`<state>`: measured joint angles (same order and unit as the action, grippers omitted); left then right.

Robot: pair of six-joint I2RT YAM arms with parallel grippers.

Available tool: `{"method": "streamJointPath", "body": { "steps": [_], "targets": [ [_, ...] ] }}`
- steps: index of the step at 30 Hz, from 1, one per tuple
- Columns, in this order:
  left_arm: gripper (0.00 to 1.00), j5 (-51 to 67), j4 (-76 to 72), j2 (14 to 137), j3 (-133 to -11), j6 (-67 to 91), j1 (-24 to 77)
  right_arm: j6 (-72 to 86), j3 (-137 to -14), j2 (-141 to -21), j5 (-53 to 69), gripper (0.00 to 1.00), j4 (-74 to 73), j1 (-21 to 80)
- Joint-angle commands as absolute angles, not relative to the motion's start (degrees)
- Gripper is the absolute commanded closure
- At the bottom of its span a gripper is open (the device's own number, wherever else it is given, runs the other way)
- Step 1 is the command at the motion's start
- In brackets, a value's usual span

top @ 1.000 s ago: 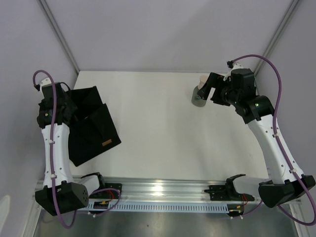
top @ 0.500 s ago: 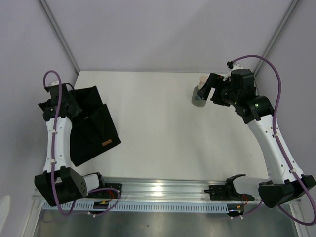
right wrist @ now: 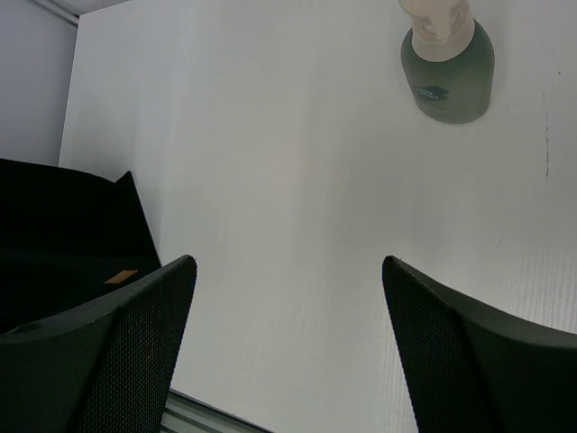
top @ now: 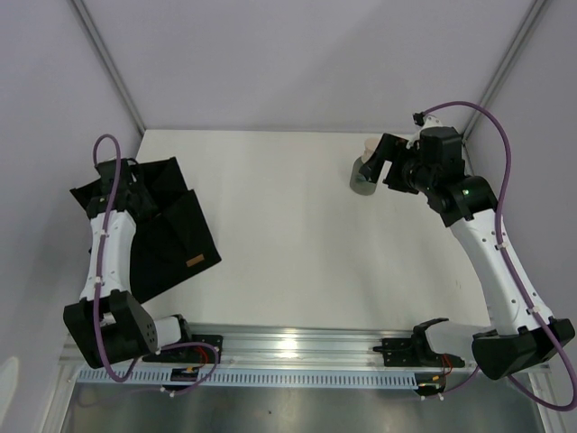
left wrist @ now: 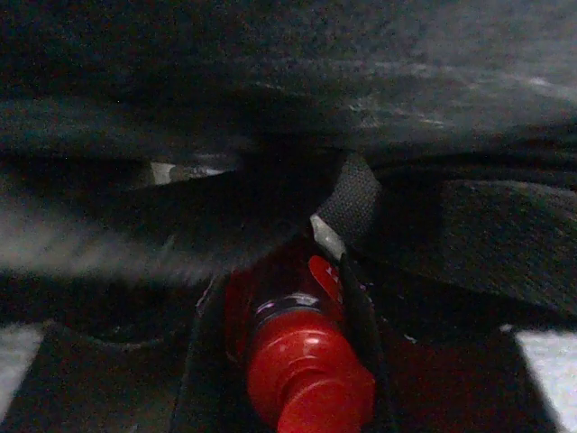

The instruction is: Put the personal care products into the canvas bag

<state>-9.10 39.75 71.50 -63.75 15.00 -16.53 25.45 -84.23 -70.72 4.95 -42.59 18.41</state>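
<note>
My left gripper (top: 141, 198) reaches into the mouth of the black canvas bag (top: 171, 239), which lies at the table's left with its tan label (top: 194, 262) showing. In the left wrist view the gripper (left wrist: 284, 307) is shut on the red bottle (left wrist: 302, 370), with dark bag fabric (left wrist: 433, 234) all around. The grey bottle with a pale cap (top: 363, 177) stands at the far right. My right gripper (top: 377, 168) is open just beside it. In the right wrist view the grey bottle (right wrist: 448, 77) stands beyond the open gripper (right wrist: 288, 271). The beige bottle is out of view.
The bag (right wrist: 63, 225) shows far left in the right wrist view. The white table (top: 288, 225) is bounded by grey walls at the back and sides. A metal rail (top: 306, 347) runs along the near edge between the arm bases.
My left arm has swung right and pushed its gripper with the red bottle deeper into the bag's mouth. The right arm and grey bottle have not moved.
</note>
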Motion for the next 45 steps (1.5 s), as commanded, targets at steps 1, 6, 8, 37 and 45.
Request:
{"method": "streamJointPath", "body": {
  "steps": [1,6,8,37,45],
  "targets": [
    [0.69,-9.9,34.6,71.6,-64.7,15.1,-17.1,25.4,-84.5,-70.3,4.0,0.12,-40.4,18.5],
    [0.53,-10.0,37.2,73.0,-67.0,15.0,-17.2,26.1,-84.6,-70.6,4.7,0.12,-39.8,18.6],
    [0.45,-9.9,37.2,71.5,-67.1,15.1,-17.1,26.7,-84.6,-70.6,4.9,0.12,-39.6,18.6],
    [0.01,2.0,46.2,55.5,-82.6,34.9,-8.7,5.0,-106.6,-97.5,6.3,0.05,-40.0,8.7],
    [0.01,-4.9,50.4,53.4,-84.5,36.5,3.6,2.9,-121.3,-111.3,2.2,0.02,-44.3,9.8]
  ]
}}
